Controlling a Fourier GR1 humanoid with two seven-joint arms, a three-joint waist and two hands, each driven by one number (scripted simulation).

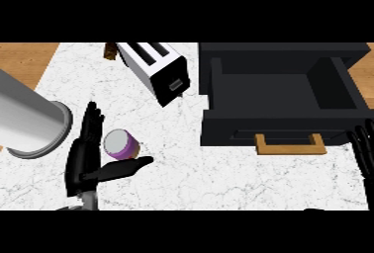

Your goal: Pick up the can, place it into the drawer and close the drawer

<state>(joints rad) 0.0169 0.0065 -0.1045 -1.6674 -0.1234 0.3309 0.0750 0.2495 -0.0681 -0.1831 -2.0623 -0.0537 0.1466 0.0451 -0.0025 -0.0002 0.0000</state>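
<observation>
A small purple can (120,144) with a grey lid stands upright on the white marble counter (219,173). My left hand (89,158) is right beside it, fingers straight along its left side and thumb stretched out just below it, not closed on it. The black drawer (281,94) stands pulled out at the right, its inside bare, with a tan handle (290,146) on its front. My right hand (363,148) shows at the right edge with fingers up, near the drawer's front corner.
A black and white toaster (157,69) lies tilted at the back centre. A large grey metal cylinder (29,121) lies at the left edge. A small brown object (111,50) sits behind the toaster. Wooden surface (25,62) shows at the far left.
</observation>
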